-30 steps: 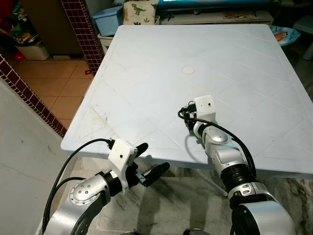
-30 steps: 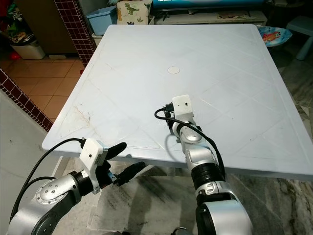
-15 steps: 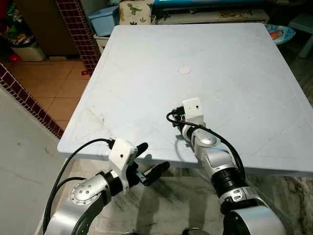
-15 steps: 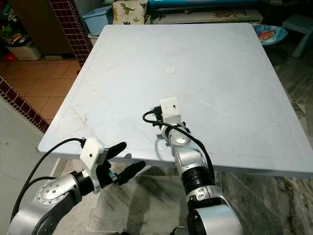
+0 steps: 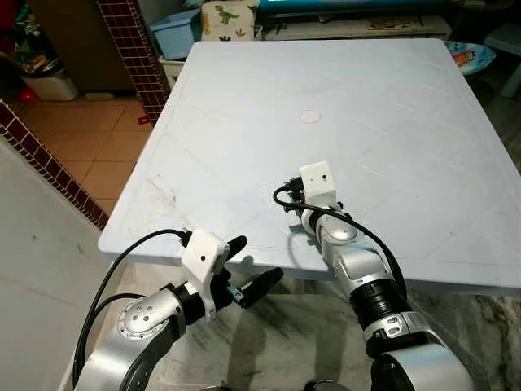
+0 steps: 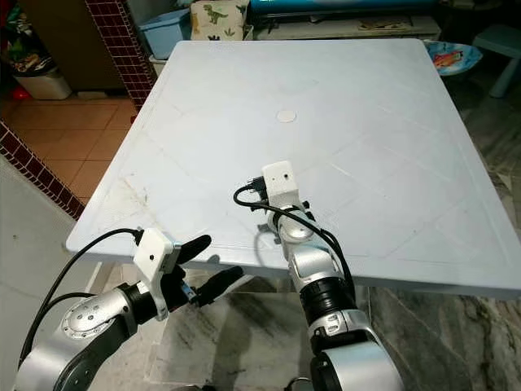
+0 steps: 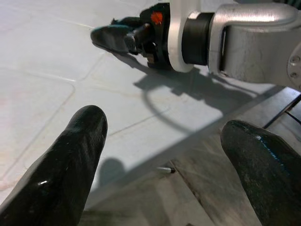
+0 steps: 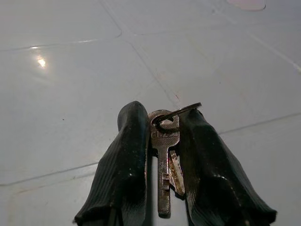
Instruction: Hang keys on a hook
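The right gripper [image 8: 162, 141] has its two black fingers [image 8: 124, 160] closed tight on a small bunch of silver metal keys on a thin wire ring [image 8: 163, 141]. The keys sit squarely in the gap between the fingers, blades running back toward the wrist, and the ring pokes out past the fingertips at about 1 o'clock (two keys can be made out, one behind the other). In the head views this gripper hides beneath its white wrist camera block [image 5: 317, 184], low over the pale blue square plastic table [image 5: 244, 106], roughly at the table's centre-front.

The left gripper [image 5: 244, 270] hangs at 7 o'clock from the right one, just off the table's near edge, its fingers [image 7: 66, 165] spread wide with nothing between them; its wrist view looks across the tabletop at the right arm.

A small round white cap [image 5: 310, 116] marks the table's middle, at 12 o'clock from the right gripper. Beyond the far edge stand a light blue plastic bin [image 5: 179, 31] and a cushion printed with a green dinosaur [image 5: 226, 18].
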